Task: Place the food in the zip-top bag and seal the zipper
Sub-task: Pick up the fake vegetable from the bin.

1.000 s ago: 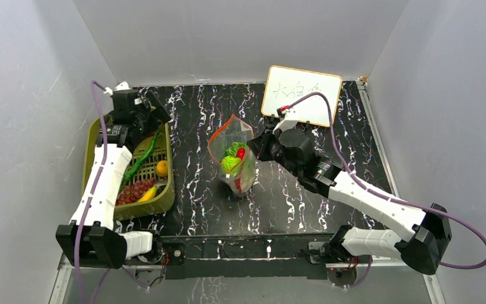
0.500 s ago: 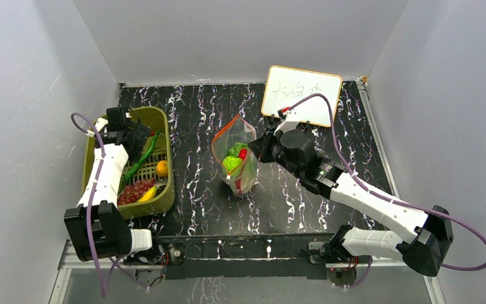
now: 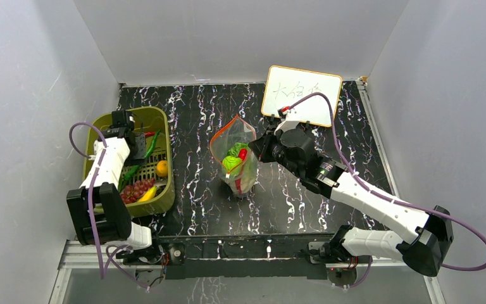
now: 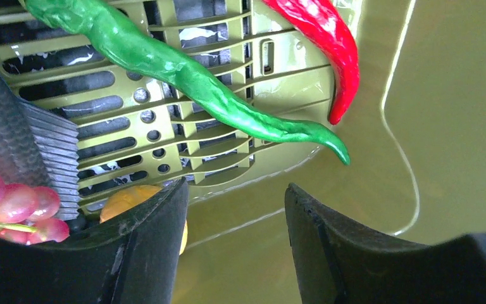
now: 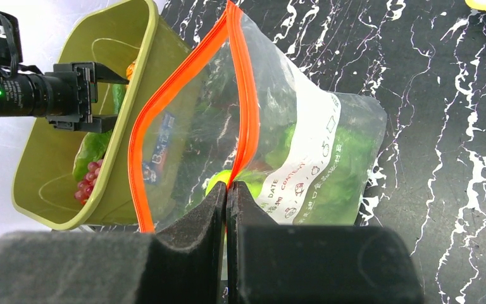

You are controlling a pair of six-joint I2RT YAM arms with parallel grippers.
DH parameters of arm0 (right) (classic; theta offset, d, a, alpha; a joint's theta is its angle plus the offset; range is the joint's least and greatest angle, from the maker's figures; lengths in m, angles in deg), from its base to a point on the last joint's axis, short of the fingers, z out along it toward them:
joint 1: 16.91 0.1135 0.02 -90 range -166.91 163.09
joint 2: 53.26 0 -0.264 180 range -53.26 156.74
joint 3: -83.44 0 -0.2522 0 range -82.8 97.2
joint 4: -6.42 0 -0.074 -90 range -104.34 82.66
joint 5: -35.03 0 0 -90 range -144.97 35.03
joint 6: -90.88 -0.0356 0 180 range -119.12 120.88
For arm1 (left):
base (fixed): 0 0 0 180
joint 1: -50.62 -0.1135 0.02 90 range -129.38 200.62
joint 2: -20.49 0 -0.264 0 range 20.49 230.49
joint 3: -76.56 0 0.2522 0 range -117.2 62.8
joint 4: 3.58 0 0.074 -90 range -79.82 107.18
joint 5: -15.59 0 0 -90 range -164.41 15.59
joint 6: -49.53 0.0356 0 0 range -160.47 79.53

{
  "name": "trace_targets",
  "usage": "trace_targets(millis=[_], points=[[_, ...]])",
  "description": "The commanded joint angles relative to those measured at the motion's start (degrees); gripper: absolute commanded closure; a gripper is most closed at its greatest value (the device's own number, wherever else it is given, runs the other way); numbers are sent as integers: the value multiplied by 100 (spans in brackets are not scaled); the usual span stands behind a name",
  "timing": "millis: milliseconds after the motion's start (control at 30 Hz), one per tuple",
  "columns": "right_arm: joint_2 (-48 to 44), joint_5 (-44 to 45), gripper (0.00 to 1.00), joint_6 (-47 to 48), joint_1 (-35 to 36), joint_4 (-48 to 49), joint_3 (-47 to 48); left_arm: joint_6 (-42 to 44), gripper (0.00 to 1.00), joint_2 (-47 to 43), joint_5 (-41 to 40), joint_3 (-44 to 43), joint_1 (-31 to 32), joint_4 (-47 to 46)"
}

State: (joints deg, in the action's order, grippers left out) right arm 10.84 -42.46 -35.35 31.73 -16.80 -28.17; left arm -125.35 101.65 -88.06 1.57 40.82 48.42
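The clear zip-top bag (image 3: 243, 177) stands open mid-table with a green cabbage (image 3: 231, 163) and a red piece (image 3: 241, 152) inside. My right gripper (image 3: 256, 147) is shut on the zipper (image 5: 243, 95), pinching the strip at the bag's right mouth edge (image 5: 227, 190). My left gripper (image 4: 235, 196) is open and empty, low inside the olive basket (image 3: 164, 199), with its jaws over the basket floor. Beside it lie a green chili (image 4: 183, 76), a red chili (image 4: 329, 44), purple grapes (image 4: 12, 206) and an orange (image 4: 126, 199). A banana (image 3: 147, 194) lies at the basket's near end.
A whiteboard (image 3: 302, 95) leans at the back right of the black marbled table. The basket (image 5: 120, 50) stands just left of the bag, with my left wrist (image 5: 38, 95) above it. Grey walls close in on three sides.
My left arm has drawn back from the basket's far end and dropped its open gripper into the basket. My right gripper still holds the bag's mouth, hardly moved.
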Motion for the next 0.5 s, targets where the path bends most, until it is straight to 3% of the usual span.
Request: trace_targets(millis=[0, 233, 467], points=[[-90, 114, 100, 89, -4, 306, 301, -1035, 45, 65, -13, 43, -55, 186], [-81, 120, 100, 124, -4, 311, 298, -1515, 52, 200, -228, 128, -137, 134], [-27, 166, 100, 165, -4, 389, 324, -1610, 51, 509, -14, 18, -259, 263]])
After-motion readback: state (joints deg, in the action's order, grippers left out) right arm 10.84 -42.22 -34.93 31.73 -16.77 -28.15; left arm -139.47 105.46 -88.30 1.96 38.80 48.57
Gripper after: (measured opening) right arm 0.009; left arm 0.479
